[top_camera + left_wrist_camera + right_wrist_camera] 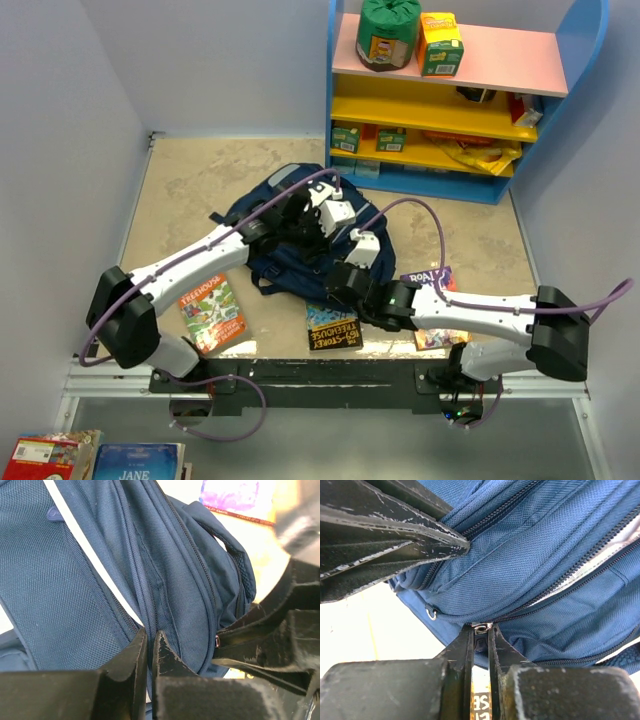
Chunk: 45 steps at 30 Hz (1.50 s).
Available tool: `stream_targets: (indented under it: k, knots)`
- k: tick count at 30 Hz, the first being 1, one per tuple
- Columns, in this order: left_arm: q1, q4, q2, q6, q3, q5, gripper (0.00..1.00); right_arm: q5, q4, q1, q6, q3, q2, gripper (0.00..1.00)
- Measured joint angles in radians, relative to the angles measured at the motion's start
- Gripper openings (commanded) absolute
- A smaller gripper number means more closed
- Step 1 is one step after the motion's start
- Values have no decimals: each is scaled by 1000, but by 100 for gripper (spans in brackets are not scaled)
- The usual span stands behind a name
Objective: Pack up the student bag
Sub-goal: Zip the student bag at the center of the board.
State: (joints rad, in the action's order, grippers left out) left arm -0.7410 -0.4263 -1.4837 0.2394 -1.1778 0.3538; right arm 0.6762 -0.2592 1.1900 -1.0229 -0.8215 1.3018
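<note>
Beige tabletop point(190, 190) is stretching between pale walls, and the student bag point(283, 262) is lying flat at its middle, in front of both arms. The right gripper point(481, 630) is pinching a small metal zipper pull point(481, 627) on the bag's edge, with its jaws drawn close on the tab. The left gripper point(150, 636) is clenching tight, its tips pressing into the navy fabric beside a white stripe point(95, 555); whether a fold is caught between them I cannot tell. Books are lying around the bag's near side: a green Treehouse book point(212, 312) to the left, a dark storey book point(333, 327) touching the bag's edge, and a purple book point(432, 280) partly under the right arm. A coloured shelf unit point(500, 55) is standing at the far right.
</note>
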Motion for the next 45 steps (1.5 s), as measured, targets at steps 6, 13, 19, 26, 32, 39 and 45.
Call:
stream_targets:
  k: [6,13,19,26,32,39,45]
  knots:
    - [0,-31,45,107,4,13,47,-74,45,-1,74,19,-6,0]
    - [4,-154,150,249,4,104,35,-156,43,-9,121,60,-71,0]
    - [6,-229,186,343,58,243,31,-229,45,-12,150,65,-86,0]
    - [6,-248,190,403,197,299,33,-340,58,-26,218,56,-47,0]
    - [5,-219,190,419,229,273,34,-418,64,-40,286,50,-29,0]
    - [-1,-178,190,425,277,215,28,-463,78,-48,348,50,-42,0]
    - [-3,-134,190,428,293,155,2,-496,96,-55,380,56,-47,0]
